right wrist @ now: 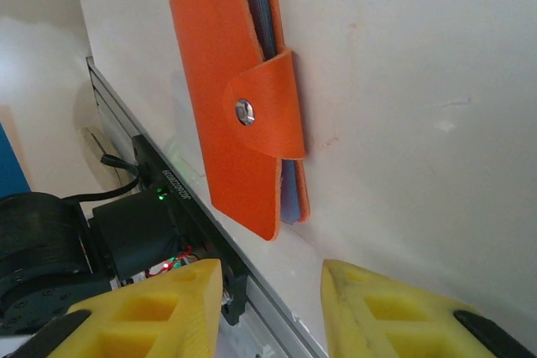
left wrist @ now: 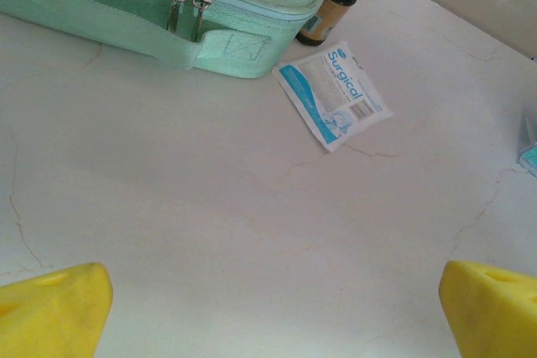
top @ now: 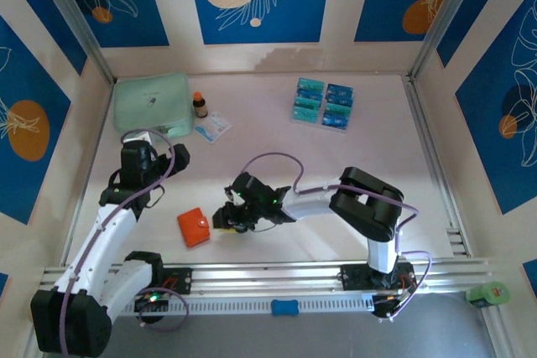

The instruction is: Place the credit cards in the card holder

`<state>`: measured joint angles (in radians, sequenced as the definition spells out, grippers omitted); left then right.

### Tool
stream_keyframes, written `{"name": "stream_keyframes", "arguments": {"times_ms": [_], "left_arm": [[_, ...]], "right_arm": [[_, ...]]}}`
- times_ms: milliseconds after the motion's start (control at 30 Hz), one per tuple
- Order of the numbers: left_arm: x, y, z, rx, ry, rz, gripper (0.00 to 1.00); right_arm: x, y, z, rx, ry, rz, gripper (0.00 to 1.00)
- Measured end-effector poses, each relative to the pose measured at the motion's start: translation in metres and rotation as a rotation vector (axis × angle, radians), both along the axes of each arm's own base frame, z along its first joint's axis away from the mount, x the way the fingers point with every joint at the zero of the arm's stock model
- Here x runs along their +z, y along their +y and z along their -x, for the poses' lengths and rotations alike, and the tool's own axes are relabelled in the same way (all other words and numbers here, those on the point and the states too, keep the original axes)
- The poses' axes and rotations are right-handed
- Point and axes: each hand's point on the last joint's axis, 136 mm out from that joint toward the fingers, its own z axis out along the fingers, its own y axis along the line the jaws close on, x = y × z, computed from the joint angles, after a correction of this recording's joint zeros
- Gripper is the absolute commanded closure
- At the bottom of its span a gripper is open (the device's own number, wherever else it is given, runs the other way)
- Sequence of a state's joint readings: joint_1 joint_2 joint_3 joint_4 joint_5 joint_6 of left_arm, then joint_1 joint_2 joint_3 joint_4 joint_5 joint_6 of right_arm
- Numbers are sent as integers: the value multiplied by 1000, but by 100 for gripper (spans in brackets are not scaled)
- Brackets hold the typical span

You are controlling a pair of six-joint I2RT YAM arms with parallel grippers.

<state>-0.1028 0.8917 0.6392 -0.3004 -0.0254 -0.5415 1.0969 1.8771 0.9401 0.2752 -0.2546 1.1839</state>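
- My right gripper (right wrist: 273,308) is partly open with nothing between the fingers, low over the tabletop (top: 277,157).
- The card holder (right wrist: 226,106) lies flat straight ahead of it, near but not touching. In the top view it sits just left of that gripper, close to the rail (top: 277,274) at the near edge.
- The holder is shut. The snap tab (right wrist: 264,106) wraps over one edge and is buttoned. Bluish layers show at that edge; I can't tell pockets from cards.
- In the right wrist view its length runs away from me, roughly in line with the gap between my fingers, leaning a bit left. The tab edge faces right.
- A clear case of teal and blue compartments sits at the back, right of centre, well apart from the holder and from both grippers.
- My left gripper (left wrist: 273,308) is wide open and empty, facing the mint pouch (left wrist: 168,6) and a white-and-blue packet (left wrist: 334,94). It is farther from the holder than the right one.
- My read: the right arm is nearer to the holder. The tab has to come undone before any card goes in, so I'd work from the tab edge.
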Motion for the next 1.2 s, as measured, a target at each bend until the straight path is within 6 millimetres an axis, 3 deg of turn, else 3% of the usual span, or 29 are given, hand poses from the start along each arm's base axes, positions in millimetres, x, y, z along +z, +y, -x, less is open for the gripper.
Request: {"name": "stream_keyframes", "arguments": {"times_ms": [767,933,1067,1200], "left_arm": [[-1,0,4,0,-5,0,0],[-3,0,4,0,-4,0,0],[-6,0,4,0,3,0,0],[-7,-2,4,-11,5,10,0]], "right_arm": [[-10,33,11,57,69,-33,63],[-9,36,12,66,81,-41,77],[-11,37,11,66,87,-46,98],[-10,34,4,58,89,-63,100]]}}
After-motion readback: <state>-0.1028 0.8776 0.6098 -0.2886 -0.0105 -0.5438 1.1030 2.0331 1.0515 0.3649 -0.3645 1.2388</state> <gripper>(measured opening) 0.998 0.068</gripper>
